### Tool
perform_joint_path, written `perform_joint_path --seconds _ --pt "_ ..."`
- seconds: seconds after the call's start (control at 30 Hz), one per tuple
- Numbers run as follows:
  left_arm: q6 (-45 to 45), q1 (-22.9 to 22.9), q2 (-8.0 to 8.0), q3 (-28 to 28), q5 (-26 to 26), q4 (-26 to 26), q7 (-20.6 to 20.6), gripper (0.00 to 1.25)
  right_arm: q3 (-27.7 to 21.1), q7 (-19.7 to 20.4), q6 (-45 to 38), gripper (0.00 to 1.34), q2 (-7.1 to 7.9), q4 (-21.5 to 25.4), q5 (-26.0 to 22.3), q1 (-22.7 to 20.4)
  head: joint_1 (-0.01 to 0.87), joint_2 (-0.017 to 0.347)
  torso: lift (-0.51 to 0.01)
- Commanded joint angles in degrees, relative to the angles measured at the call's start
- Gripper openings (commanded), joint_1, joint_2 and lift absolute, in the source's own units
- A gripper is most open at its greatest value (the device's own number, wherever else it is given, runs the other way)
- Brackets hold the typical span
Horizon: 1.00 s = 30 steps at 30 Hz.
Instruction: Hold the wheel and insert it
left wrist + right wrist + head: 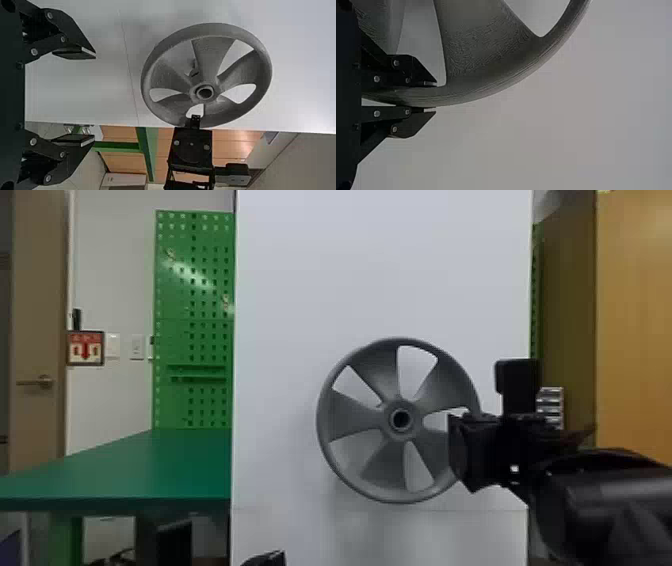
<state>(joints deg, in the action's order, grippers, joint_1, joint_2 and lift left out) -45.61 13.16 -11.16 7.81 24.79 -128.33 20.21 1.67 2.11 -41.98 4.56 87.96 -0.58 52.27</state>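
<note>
In the head view, the grey spoked wheel (370, 422) is held upright in front of a white panel, its round hub hole facing the camera. My right gripper (462, 440) is at the wheel's right side. In the right wrist view, the right gripper (435, 97) is shut on the rim of the wheel (482, 81), one finger on each side. The tip of my left gripper (267, 559) shows at the head view's bottom edge, below and left of the wheel. In the left wrist view, the left gripper (95, 99) stands open, apart from the wheel (241, 73).
The tall white panel (300, 265) stands behind the wheel. To its left are a green table (150, 470) and a green pegboard (200, 300). A wooden surface (635, 315) rises at the far right.
</note>
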Motion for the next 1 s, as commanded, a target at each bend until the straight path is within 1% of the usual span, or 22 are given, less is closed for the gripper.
perform_joint_path --seconds 0.0,0.3,0.87,0.93,0.97 --pt "0.0 0.0 0.0 0.0 0.0 0.0 0.0 0.75 -0.1 0.0 0.7 0.25 -0.34 -1.1 0.1 0.5 0.0 0.009 -0.494" --pt "0.0 0.0 0.0 0.0 0.1 0.1 0.0 0.75 -0.2 0.6 1.7 0.25 -0.51 -3.4 0.3 1.5 0.0 0.009 -0.494" --pt "0.0 -0.1 -0.09 0.0 0.3 0.1 0.0 0.75 -0.2 0.9 2.1 0.25 -0.69 -3.5 0.0 1.3 0.0 0.009 -0.494" --pt "0.0 -0.1 -0.09 0.0 0.3 0.1 0.0 0.75 -0.3 0.9 2.2 0.31 -0.69 -3.5 -0.2 1.3 0.0 0.009 -0.494" --pt "0.0 -0.1 0.0 0.0 0.3 0.1 0.0 0.75 -0.3 0.9 2.3 0.37 -0.6 -3.5 -0.3 1.3 0.0 0.009 -0.494"
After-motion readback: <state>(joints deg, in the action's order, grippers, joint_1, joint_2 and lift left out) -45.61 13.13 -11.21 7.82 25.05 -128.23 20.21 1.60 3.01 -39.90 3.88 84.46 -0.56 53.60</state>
